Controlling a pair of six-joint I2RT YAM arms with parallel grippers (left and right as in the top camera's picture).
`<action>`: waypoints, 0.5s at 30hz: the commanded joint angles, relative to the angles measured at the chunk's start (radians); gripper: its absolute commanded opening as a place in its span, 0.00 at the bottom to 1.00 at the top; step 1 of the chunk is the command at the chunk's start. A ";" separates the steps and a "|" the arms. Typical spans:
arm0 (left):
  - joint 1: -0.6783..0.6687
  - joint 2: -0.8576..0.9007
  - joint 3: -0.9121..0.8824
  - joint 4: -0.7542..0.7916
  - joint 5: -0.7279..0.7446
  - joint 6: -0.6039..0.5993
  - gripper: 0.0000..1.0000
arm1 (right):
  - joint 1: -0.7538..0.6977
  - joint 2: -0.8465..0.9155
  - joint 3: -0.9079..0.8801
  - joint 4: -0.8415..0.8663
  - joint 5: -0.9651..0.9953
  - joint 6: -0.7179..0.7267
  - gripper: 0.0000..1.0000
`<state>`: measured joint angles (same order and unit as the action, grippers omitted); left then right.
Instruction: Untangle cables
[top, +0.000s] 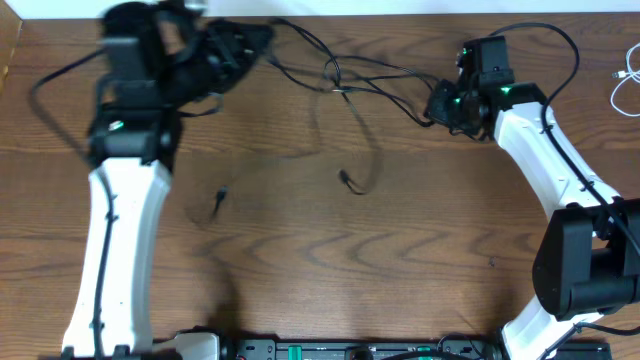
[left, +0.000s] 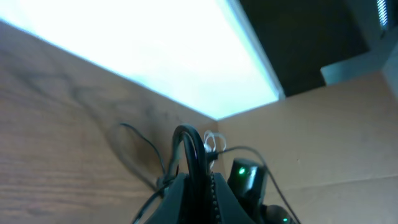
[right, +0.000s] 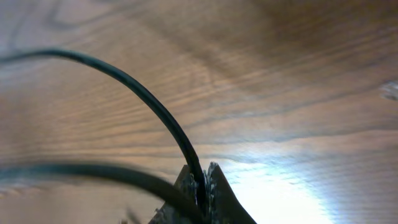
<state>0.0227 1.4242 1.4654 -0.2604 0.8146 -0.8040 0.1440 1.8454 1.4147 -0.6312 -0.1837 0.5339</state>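
Right, my left gripper (top: 238, 45) is clamped tight on a black cable loop near the far edge of the table (top: 300, 270). The cables (top: 340, 80) stretch across it between both grippers, one plug end (top: 345, 180) trailing toward mid-table. My right gripper (top: 440, 105) is pinched closed on a black strand.

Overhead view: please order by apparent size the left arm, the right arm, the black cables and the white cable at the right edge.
1. Left arm and right arm: similar, I cannot rank them.
2. Black cables.
3. White cable, the smallest.
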 joint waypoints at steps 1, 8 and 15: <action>0.072 -0.055 0.012 0.016 0.017 0.025 0.07 | -0.055 0.006 0.006 -0.048 0.043 -0.088 0.01; 0.158 -0.064 0.012 0.015 0.061 0.044 0.07 | -0.177 0.006 0.006 -0.175 0.044 -0.151 0.01; 0.167 -0.064 0.012 0.014 0.061 0.068 0.07 | -0.251 0.006 0.006 -0.219 -0.062 -0.284 0.01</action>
<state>0.1879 1.3781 1.4654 -0.2512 0.8600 -0.7769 -0.1104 1.8469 1.4189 -0.8486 -0.1642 0.3595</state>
